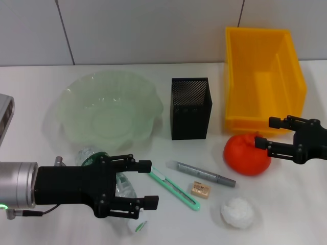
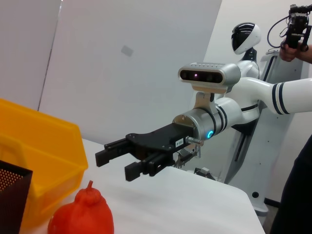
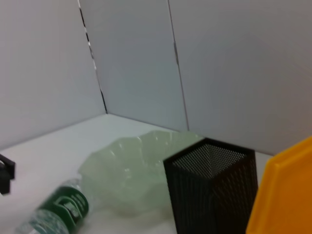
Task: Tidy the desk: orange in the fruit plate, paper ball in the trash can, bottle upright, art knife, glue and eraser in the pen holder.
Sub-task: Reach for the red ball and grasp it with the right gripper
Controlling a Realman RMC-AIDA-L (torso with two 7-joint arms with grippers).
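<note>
The bottle (image 1: 124, 188) lies on its side at the front left, green label (image 3: 66, 207) showing. My left gripper (image 1: 149, 184) hovers over it, open, both fingertips past its right side. The orange (image 1: 247, 153) rests in front of the yellow trash can (image 1: 263, 76). My right gripper (image 1: 265, 132) is open just right of and above the orange (image 2: 83, 214). The art knife (image 1: 173, 189), glue (image 1: 202, 173), eraser (image 1: 200, 190) and paper ball (image 1: 237, 212) lie at the front centre. The pen holder (image 1: 190, 108) stands between the trash can and the fruit plate (image 1: 69, 97).
The grey device (image 1: 5, 117) at the head view's left edge is the camera on my left arm. A white wall runs behind the table. In the left wrist view another robot (image 2: 246, 39) and a person stand beyond the table's right side.
</note>
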